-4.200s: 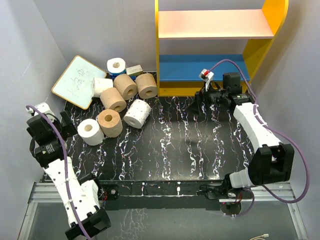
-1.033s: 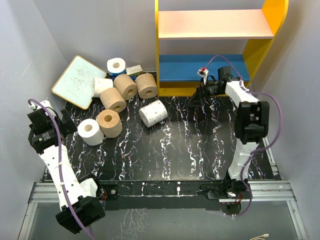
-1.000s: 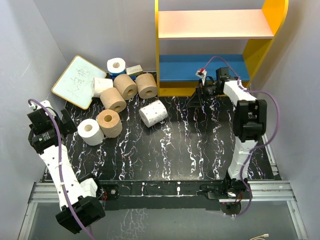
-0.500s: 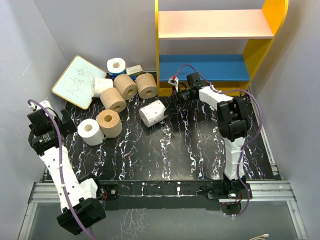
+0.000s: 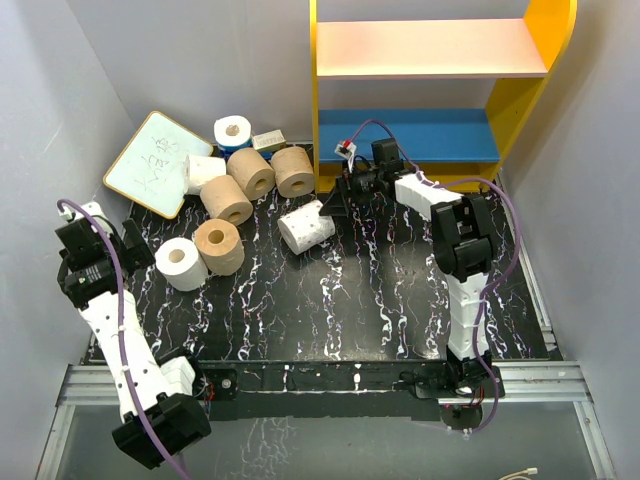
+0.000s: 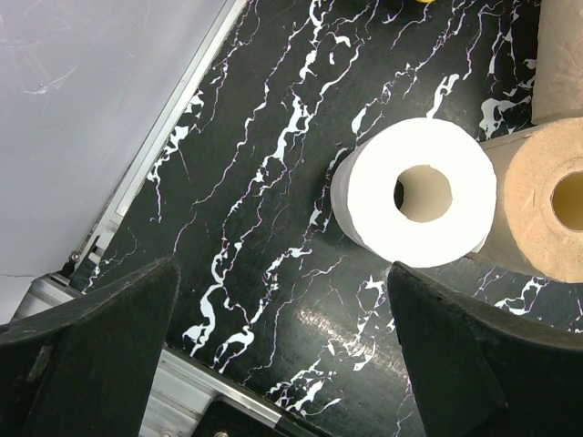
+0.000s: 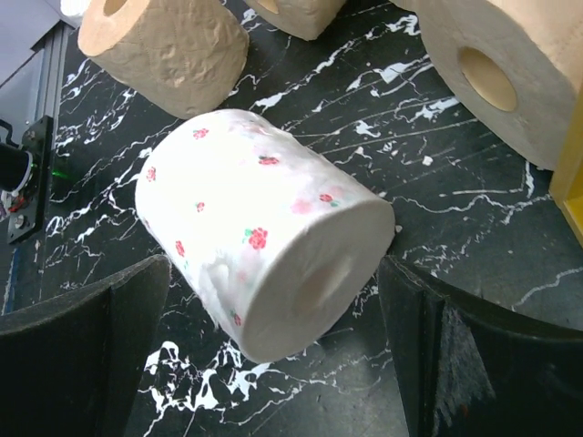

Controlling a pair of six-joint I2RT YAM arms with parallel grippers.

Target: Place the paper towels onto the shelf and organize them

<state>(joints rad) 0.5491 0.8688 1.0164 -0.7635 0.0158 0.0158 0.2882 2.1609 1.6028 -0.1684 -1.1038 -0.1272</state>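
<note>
The left fingers (image 6: 91,364) hang spread apart over the black marbled surface (image 6: 273,182), beside an upright white paper roll (image 6: 414,196). The right fingers (image 7: 82,364) gape either side of a flower-printed white roll (image 7: 255,228) lying on its side, near-left of the yellow-framed shelf (image 5: 315,100).

table (image 5: 350,290): black marbled | on it: paper towels (image 5: 305,227) (one flowered), shelf (image 5: 450,137), writing board (image 5: 155,160)

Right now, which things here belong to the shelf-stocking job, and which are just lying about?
Part of the job:
flowered white roll
plain white roll
tan roll
back group of rolls
yellow shelf

Just lying about:
writing board
small box
</note>
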